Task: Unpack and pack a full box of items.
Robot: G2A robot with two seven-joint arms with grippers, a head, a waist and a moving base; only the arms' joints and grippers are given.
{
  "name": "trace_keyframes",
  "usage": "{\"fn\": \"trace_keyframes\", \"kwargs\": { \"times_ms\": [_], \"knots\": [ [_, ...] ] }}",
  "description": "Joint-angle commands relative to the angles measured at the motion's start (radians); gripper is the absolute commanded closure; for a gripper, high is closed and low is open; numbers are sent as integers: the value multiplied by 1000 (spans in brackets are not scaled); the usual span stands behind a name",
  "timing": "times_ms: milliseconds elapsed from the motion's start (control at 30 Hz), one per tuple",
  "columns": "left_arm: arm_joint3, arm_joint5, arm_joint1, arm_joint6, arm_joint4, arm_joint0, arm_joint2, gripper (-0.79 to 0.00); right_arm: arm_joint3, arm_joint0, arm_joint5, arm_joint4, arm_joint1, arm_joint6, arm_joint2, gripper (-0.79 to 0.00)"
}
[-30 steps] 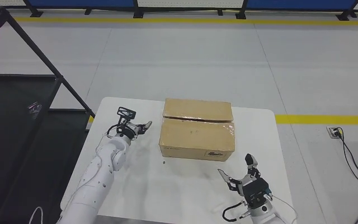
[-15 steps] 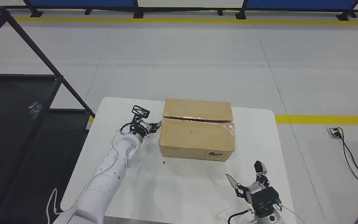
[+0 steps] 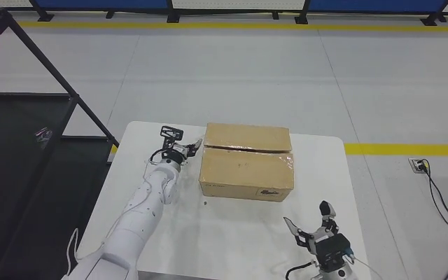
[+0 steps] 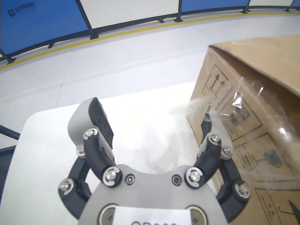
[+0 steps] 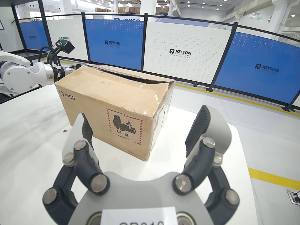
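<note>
Backed off to the near table (image 3: pixel 231 234) edge, the right gripper (image 3: pixel 306 215) is spread wide; the cardboard box (image 3: pixel 245 173) sits mid-table, stiff, probably heavy, its tape (image 4: pixel 236 101) slippery; the left gripper (image 3: pixel 187 147), wide too, has reached its far left end; grab a flap edge.

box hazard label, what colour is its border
Red and white stripes around the hazard label on the box, clearest in the right wrist view.

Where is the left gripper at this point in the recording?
In the top view the left gripper is over the white table, open, at the left end of the cardboard box. The left wrist view shows one finger close beside that end wall.
</note>
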State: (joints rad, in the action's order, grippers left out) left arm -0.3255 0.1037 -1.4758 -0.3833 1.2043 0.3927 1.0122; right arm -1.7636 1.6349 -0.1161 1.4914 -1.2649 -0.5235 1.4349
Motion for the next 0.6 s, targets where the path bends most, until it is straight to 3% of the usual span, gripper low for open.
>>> {"fn": "trace_keyframes", "kwargs": {
  "times_ms": [0,567],
  "knots": [
    [9,-16,0,-26,-21,-3,12,-785,3,-6,-1,0,0,1,-2,-785],
    [2,-91,27,-153,-91,21,88,-785,24,-64,-26,8,-1,29,-23,-785]
  ]
}}
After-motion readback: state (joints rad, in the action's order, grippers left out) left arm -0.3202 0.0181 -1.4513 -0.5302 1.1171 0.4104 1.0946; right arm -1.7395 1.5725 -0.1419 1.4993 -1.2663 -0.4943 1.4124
